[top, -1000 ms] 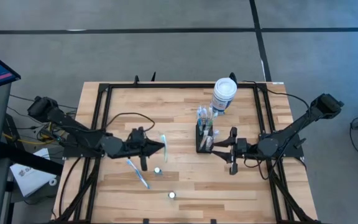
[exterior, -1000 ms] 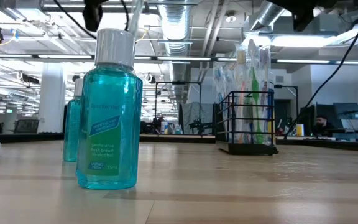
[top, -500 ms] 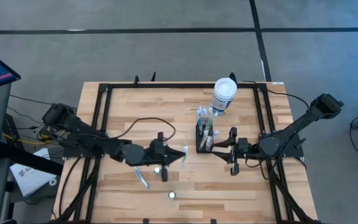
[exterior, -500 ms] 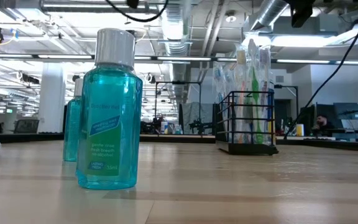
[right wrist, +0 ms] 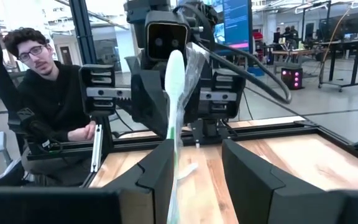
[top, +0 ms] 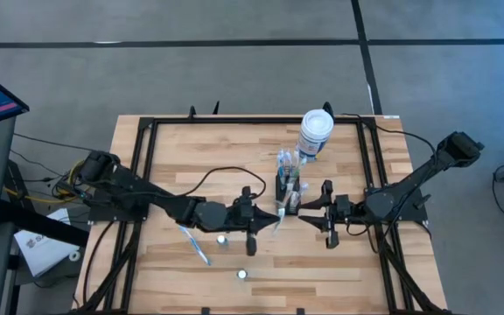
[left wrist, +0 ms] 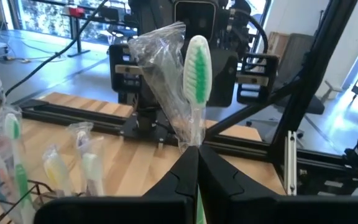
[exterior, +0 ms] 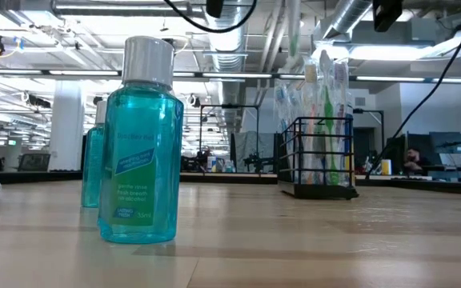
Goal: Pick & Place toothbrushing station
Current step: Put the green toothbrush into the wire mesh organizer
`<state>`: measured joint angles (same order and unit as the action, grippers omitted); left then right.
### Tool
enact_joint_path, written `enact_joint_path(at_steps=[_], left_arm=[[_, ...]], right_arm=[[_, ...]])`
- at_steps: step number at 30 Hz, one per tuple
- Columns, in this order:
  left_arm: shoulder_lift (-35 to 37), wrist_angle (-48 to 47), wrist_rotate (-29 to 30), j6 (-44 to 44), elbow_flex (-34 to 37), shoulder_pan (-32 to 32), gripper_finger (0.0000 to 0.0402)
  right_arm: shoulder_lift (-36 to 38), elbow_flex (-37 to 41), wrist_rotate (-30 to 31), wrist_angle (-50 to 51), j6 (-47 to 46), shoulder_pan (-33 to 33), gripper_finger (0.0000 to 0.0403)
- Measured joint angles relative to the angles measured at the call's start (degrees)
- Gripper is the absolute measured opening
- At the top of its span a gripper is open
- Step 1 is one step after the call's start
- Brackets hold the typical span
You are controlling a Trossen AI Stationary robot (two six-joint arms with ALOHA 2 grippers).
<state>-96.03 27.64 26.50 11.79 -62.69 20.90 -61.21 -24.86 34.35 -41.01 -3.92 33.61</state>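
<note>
The toothbrushing station (top: 287, 196) is a black wire caddy standing on the table right of centre, with several toothbrushes upright in it (exterior: 317, 156). My left gripper (top: 274, 217) hovers level just left of the caddy, shut on a toothbrush in a clear wrapper (left wrist: 194, 68). My right gripper (top: 307, 211) faces it from the caddy's right side and is open (right wrist: 197, 155). In the right wrist view the wrapped toothbrush (right wrist: 174, 93) stands close before the right fingers. I cannot tell whether it touches them. My left gripper pinches the wrapped toothbrush's handle (left wrist: 196, 138) between its two fingers, below the green and white bristle head. The fingers come level from the table's left and lie across the handle. The toothbrush is lifted clear of the table.
A white canister with a blue label (top: 315, 133) stands behind the caddy. Another toothbrush (top: 195, 246) lies left of centre. Two small mouthwash bottles (top: 221, 238) (top: 241, 274) stand toward the near edge, one large in the low view (exterior: 140, 144). A person (right wrist: 48, 106) sits beyond the table.
My left gripper has moved toward the table's right edge, up to the caddy, carrying the wrapped toothbrush clear of the table, and has rolled a little on the way. It has stayed shut.
</note>
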Motion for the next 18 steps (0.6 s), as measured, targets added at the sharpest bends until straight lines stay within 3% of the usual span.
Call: enact_joint_path(at_steps=[12,18], left_arm=[[-1.18,4.47,-0.04,-2.05,-0.94,-0.93,0.0000],[-3.87,6.51,-1.60,-2.59,-1.06,-1.36,0.0000]], right_arm=[[-0.26,0.00,-0.07,-1.52,1.29,0.00,0.0127],[-4.82,-0.05,-0.26,-7.43,4.11,-0.04,0.0127]])
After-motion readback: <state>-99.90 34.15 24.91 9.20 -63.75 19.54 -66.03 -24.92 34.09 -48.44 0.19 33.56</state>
